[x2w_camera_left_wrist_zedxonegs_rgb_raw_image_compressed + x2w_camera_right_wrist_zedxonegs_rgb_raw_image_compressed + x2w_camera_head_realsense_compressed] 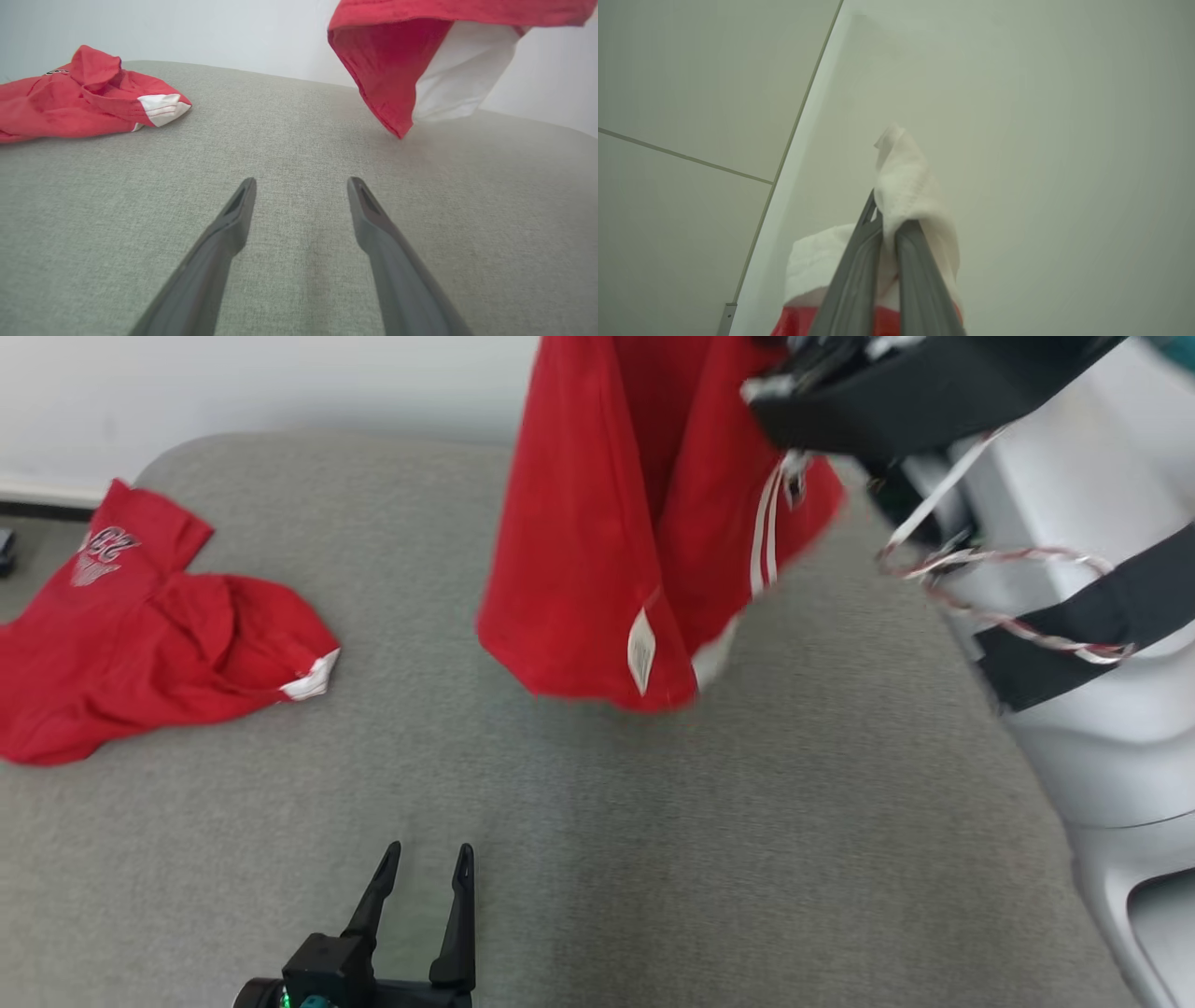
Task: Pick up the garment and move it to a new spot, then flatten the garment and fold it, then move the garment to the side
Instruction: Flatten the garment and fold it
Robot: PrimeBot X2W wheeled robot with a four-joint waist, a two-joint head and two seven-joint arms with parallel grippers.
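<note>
A red garment (607, 541) with white stripes and a white label hangs in the air above the grey padded table (653, 859), its lower hem a little off the surface. My right gripper (889, 219) is shut on the garment's white cuff (906, 186) and holds it up. In the left wrist view the hanging garment (387, 65) shows at the upper right, red with a white inside. My left gripper (428, 849) rests low near the table's front edge, open with nothing between its fingers (233, 219), well short of the hanging cloth.
A second red garment (140, 625) with a white cuff lies crumpled at the table's left side (79, 102). My right arm's pale forearm (1074, 616) with black bands and a loose cable stands at the right. A pale wall runs behind the table.
</note>
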